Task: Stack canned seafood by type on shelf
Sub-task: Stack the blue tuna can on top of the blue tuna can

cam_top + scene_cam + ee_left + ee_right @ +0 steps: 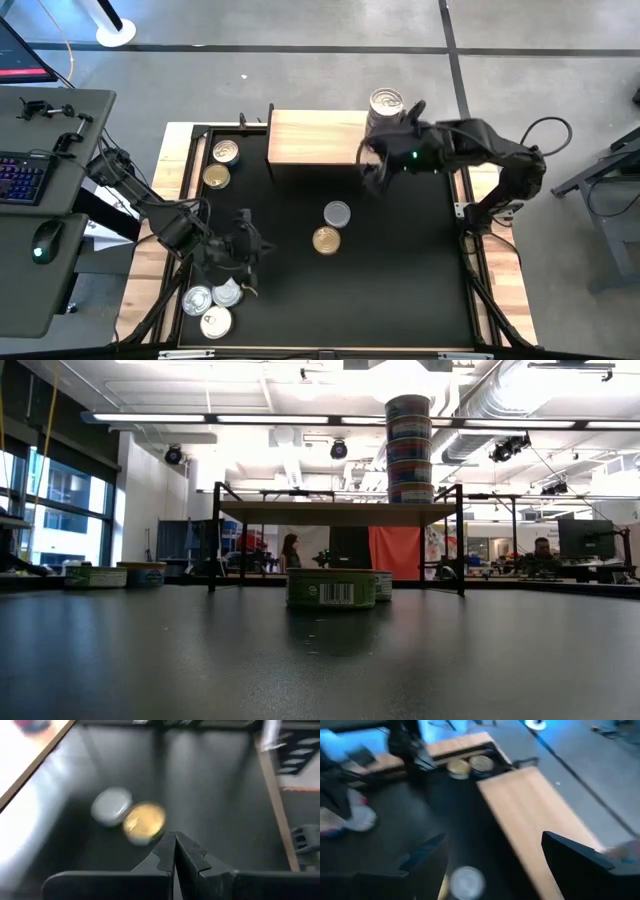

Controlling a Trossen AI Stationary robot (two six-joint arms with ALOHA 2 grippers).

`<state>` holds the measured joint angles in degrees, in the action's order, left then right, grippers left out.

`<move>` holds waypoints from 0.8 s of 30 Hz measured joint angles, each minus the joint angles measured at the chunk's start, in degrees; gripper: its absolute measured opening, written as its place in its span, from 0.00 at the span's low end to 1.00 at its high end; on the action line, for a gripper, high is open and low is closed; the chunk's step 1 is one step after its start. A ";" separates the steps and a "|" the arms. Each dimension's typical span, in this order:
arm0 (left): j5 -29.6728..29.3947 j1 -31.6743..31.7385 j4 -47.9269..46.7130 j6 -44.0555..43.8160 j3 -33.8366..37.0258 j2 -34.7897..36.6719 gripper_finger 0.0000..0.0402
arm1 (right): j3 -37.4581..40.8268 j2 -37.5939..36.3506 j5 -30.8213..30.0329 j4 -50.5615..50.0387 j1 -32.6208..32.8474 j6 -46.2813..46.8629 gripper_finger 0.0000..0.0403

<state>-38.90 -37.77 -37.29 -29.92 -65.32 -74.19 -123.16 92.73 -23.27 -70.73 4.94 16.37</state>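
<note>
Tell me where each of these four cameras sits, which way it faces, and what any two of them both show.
High view: overhead, facing straight down on the black table; both arms show.
Low view: at tabletop height, facing level toward the shelf and the stack of tins; no arm shows.
Left wrist view: behind the shut left gripper, facing a gold-topped tin and a silver-topped tin.
Right wrist view: behind the open right gripper, facing along the shelf top.
Shared: the high and left wrist views both show that centre pair.

Overhead: tin stack (386,101) on shelf (315,137); right claw (372,166) beside it; two tins (332,227) mid-table (400,270).
</note>
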 joint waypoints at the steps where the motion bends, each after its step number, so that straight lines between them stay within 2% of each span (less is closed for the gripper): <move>1: 1.02 0.39 3.12 3.07 0.00 0.00 0.00 | 0.59 0.02 0.01 0.70 1.20 1.03 0.76; 7: 8.30 4.94 17.51 16.42 -0.02 0.02 0.00 | 7.33 0.18 3.51 0.72 8.23 6.36 0.76; 12: 14.12 9.68 15.47 17.81 -2.51 0.07 0.00 | 12.89 0.20 7.86 1.19 12.39 8.57 0.76; 16: 21.48 10.61 7.70 12.53 -3.43 0.13 0.00 | 18.15 0.18 8.18 2.05 15.08 9.58 0.76; 19: 23.92 7.72 0.52 6.74 -3.42 -0.07 0.00 | 23.79 0.20 6.64 1.85 16.72 12.31 0.76; 22: 21.15 2.96 -6.32 0.27 -2.68 -0.35 0.00 | 30.56 0.20 6.58 1.82 17.83 15.21 0.74; 24: 14.06 0.45 -13.29 -9.53 -2.40 -0.41 0.00 | 34.89 0.20 6.71 2.32 18.53 17.63 0.72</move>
<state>-24.84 -37.32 -50.57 -39.45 -67.72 -74.61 -88.26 92.92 -16.55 -68.41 23.47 34.00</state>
